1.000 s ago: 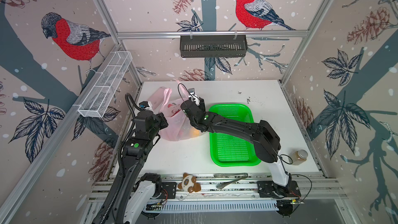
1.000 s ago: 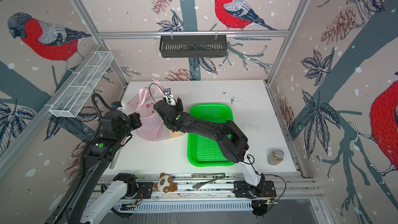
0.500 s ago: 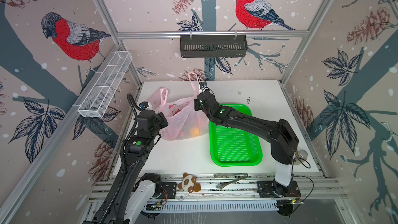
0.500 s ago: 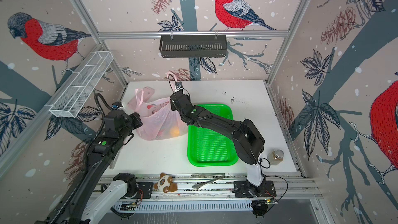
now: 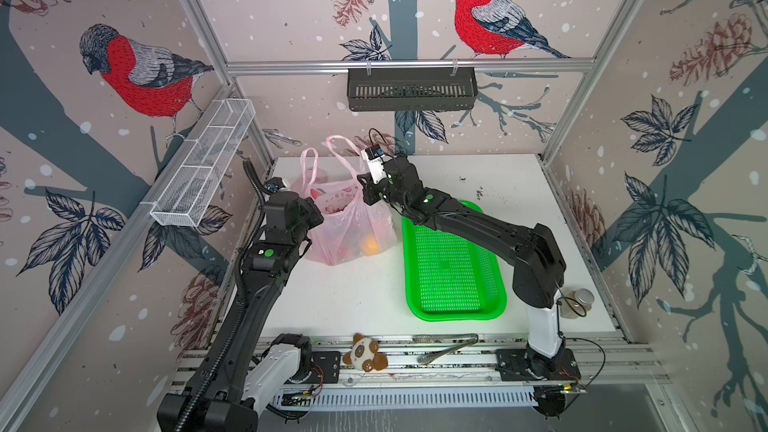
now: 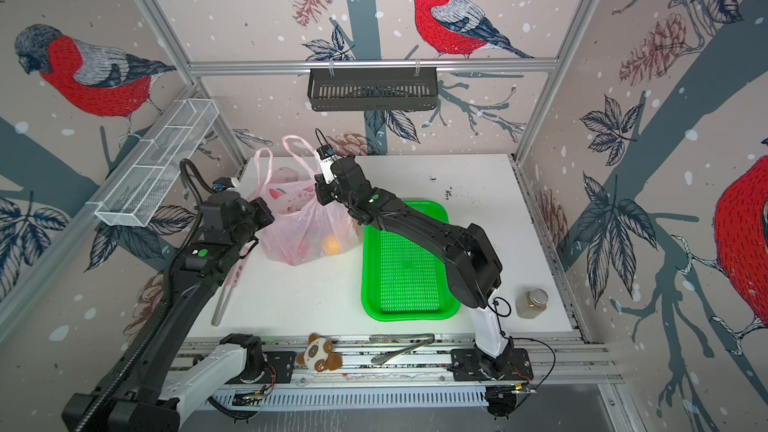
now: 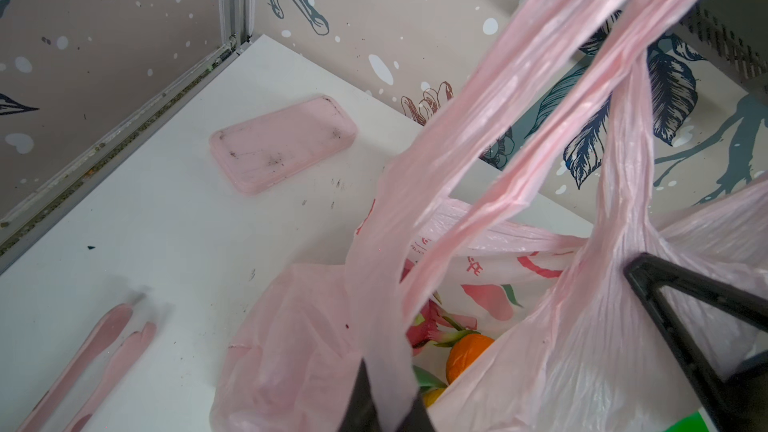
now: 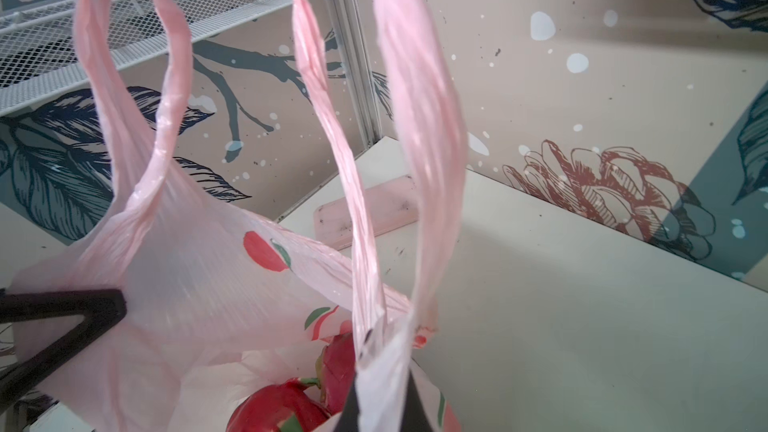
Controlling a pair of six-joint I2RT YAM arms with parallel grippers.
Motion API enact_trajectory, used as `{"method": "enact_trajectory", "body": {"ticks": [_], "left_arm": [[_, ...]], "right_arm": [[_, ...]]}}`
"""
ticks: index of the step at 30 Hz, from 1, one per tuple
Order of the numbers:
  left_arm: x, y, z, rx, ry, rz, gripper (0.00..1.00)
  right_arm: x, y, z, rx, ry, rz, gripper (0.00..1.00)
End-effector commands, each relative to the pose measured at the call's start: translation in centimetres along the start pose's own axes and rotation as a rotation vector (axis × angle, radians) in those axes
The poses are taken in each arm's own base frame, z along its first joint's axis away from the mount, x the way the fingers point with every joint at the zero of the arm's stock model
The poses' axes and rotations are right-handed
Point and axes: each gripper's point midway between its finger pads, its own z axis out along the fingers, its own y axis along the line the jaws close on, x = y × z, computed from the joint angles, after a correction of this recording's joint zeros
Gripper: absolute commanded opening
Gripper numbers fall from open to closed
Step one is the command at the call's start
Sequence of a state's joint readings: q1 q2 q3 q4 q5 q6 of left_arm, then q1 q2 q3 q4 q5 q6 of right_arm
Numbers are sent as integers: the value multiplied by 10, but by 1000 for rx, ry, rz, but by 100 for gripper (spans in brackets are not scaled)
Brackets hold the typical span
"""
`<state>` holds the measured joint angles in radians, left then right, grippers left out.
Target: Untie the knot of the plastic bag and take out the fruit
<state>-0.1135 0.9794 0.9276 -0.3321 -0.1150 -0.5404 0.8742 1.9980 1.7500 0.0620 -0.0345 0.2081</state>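
Observation:
The pale-pink plastic bag (image 5: 353,222) stands at the table's back left, its mouth spread between my grippers. No knot shows; the two handle loops (image 5: 309,164) stand up apart. My left gripper (image 7: 386,405) is shut on the bag's left rim (image 5: 313,211). On the opposite rim my right gripper (image 8: 382,405) is shut on the film below the other handle (image 5: 368,197). Inside lies the fruit: an orange ball (image 7: 467,353), a yellow ball (image 7: 432,396) and two red dragon fruits (image 8: 278,409) (image 8: 338,363).
A green tray (image 5: 457,315) lies right of the bag under my right arm. A flat pink case (image 7: 282,143) rests behind the bag, pink tongs (image 7: 104,351) to its left. Plush toy (image 5: 365,357), metal tongs (image 5: 446,347) and a jar (image 5: 575,303) sit along the front.
My right gripper has swung right, come back to the bag's right rim and shut on it. The handle loops have come apart and the mouth has widened. The left gripper kept its hold.

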Motion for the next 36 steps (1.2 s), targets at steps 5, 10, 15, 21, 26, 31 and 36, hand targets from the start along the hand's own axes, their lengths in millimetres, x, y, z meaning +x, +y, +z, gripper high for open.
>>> {"method": "enact_trajectory", "body": {"ticks": [5,10,15,21,26,31,36], "left_arm": [[-5,-4,2,32,-31,-3,0],[26,6,-8,51,27,-22,0],[49,16,-19,58,66,-23,0],[64,21,-28,88,66,-39,0],[64,20,-38,128,27,-54,0],[65,21,-49,157,-12,-54,0],[69,29,-56,149,-40,-44,0]], "right_arm": [[9,6,-6,-122,-16,-42,6],[43,8,-29,-116,45,-1,18],[64,23,-64,-14,81,10,46],[72,63,-85,113,119,-10,44],[80,97,-60,87,173,42,31],[94,116,-21,100,239,37,26],[106,122,12,126,298,10,25]]}}
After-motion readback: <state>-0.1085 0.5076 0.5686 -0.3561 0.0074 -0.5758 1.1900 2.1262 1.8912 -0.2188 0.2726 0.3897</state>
